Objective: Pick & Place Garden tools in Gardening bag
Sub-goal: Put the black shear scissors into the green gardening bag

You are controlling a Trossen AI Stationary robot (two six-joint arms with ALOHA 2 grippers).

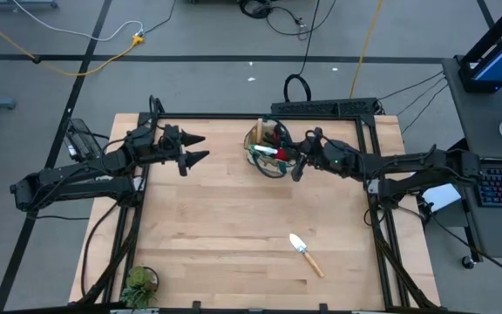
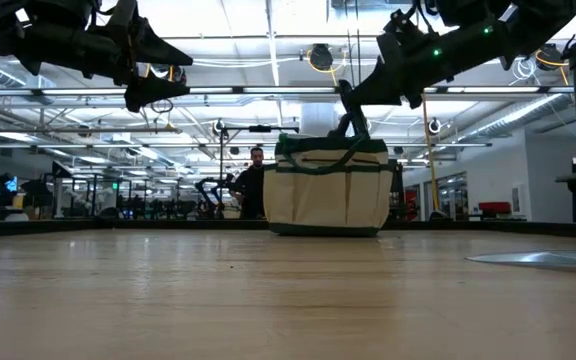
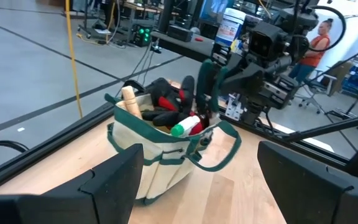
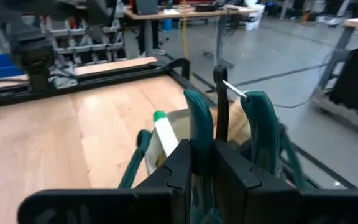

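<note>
The tan gardening bag [image 1: 268, 150] with green trim stands upright at the table's far middle. Inside it are a wooden handle [image 3: 131, 99], red-and-black tools and a green-capped white spray bottle [image 3: 185, 127]. My right gripper [image 1: 298, 169] is at the bag's right rim, shut on a tool with two green handles [image 4: 258, 118]. My left gripper [image 1: 204, 148] hangs open in the air left of the bag and points at it. A silver trowel [image 1: 305, 254] with a wooden handle lies flat on the table at the near right. My right gripper pinches the green-handled tool between its two fingers, at the left green handle [image 4: 196, 127] and the dark strip beside it. The fingers reach in about level from the table's right side. The tool stands upright over the bag's opening, and my fingers hide its lower end.
A small leafy potted plant [image 1: 138, 283] sits at the near left corner. The trowel also shows at the right of the low view [image 2: 538, 258]. Bare wood lies between the bag and the near edge. A black frame rail [image 1: 260, 116] runs behind the bag.
</note>
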